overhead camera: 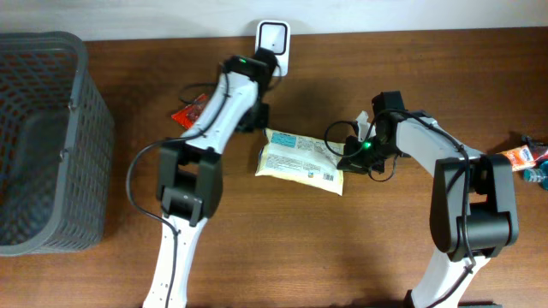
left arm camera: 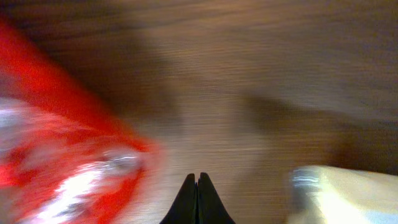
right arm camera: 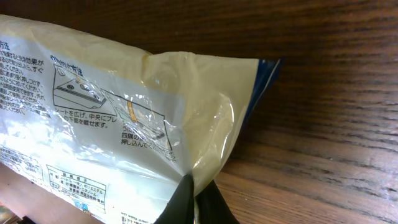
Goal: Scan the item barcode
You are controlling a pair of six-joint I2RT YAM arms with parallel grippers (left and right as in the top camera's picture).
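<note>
Right end effector (right arm camera: 191,191) clenched on cream packet (right arm camera: 112,118), pinching thin right-hand edge. Packet sits mid-desk between both arms, printed instructions facing up, dark wood desk (right arm camera: 336,112) beneath.

Left end effector (left arm camera: 198,190) clenched, nothing between fingers; tips over bare wood, blurred red sachet (left arm camera: 56,162) to left, packet corner to right.

White square scanner (overhead camera: 273,38) at far desk edge, just beyond left wrist. Grey mesh basket (overhead camera: 43,137) at left end of desk. Small colourful packets (overhead camera: 524,156) at right edge, well apart from cream packet.
</note>
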